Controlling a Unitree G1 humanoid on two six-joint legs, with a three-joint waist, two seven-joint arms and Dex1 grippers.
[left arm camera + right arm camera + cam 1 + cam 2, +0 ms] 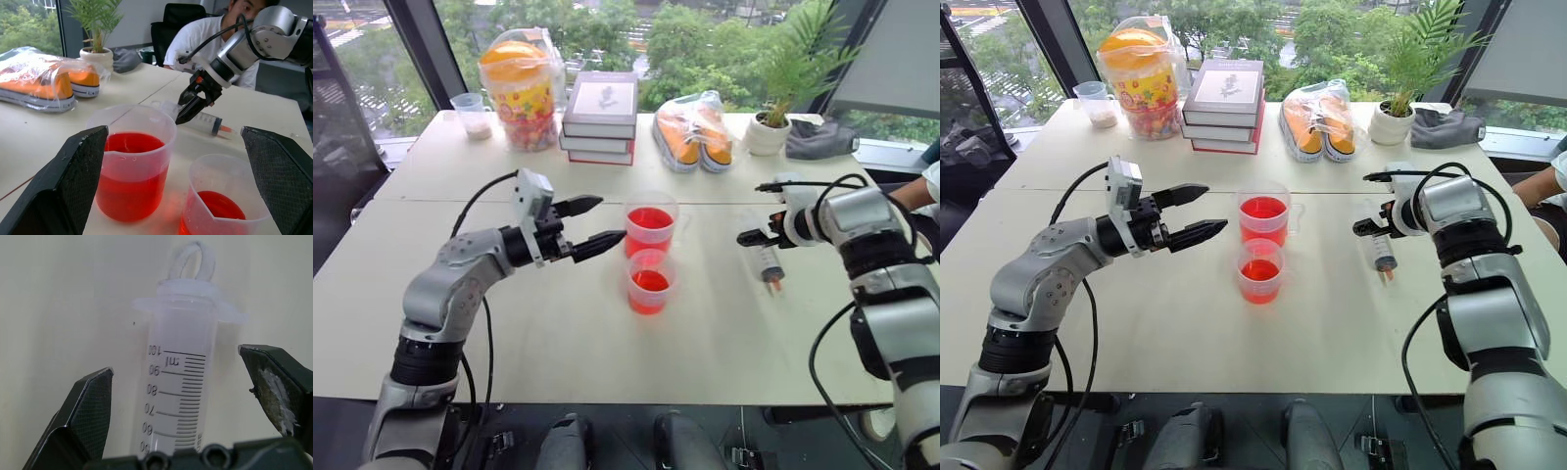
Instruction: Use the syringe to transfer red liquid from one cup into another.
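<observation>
The left gripper [590,225], jaws spread and holding nothing, hovers just left of the larger cup [651,223], behind the smaller cup [651,281]; both hold red liquid [650,217]. Well right of the larger cup, the syringe [1381,252] lies on the table [558,333], and the right gripper [195,401] straddles its barrel with jaws spread. I judge the pick-up is in hand; next the jaws must close squarely on the barrel, whose scale reads "ml" and 100 down to 60.

Between the left gripper's [181,181] spread black fingers [68,181] stand a larger cup [132,161] and a smaller cup [225,200] of red liquid [129,144]. Beyond them the right gripper [188,105] hangs over the syringe [203,120] on the surface [264,110].
</observation>
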